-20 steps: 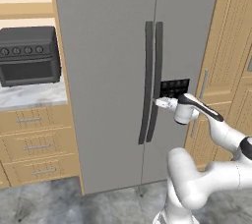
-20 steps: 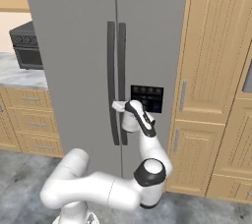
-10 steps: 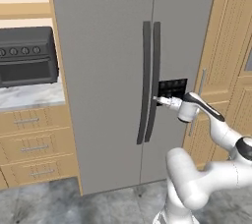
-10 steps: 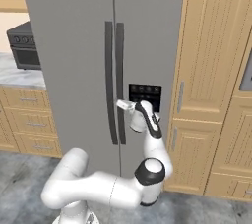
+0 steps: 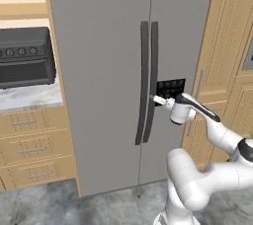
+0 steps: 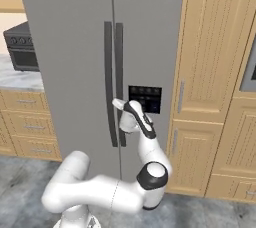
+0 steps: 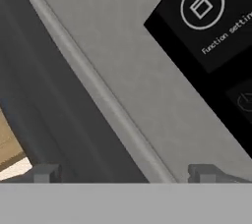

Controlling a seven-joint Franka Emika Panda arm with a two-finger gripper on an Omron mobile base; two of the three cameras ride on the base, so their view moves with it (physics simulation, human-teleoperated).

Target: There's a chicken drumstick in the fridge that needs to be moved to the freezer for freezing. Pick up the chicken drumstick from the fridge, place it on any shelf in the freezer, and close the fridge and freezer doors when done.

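- The gripper [image 7: 125, 171] has its fingers [image 7: 47, 173] spread wide, holding nothing, right at the freezer door handle [image 5: 152, 81].
- Fridge and freezer doors [image 5: 106, 46] stand shut, hiding what is inside.

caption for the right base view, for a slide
Gripper reaching for the right-hand dark handle of the closed grey fridge and freezer doors, beside the dispenser panel.

A glossy white arm [image 5: 197, 189] of fat rounded segments is showing dark grey joint rings and a black strip along its forearm.
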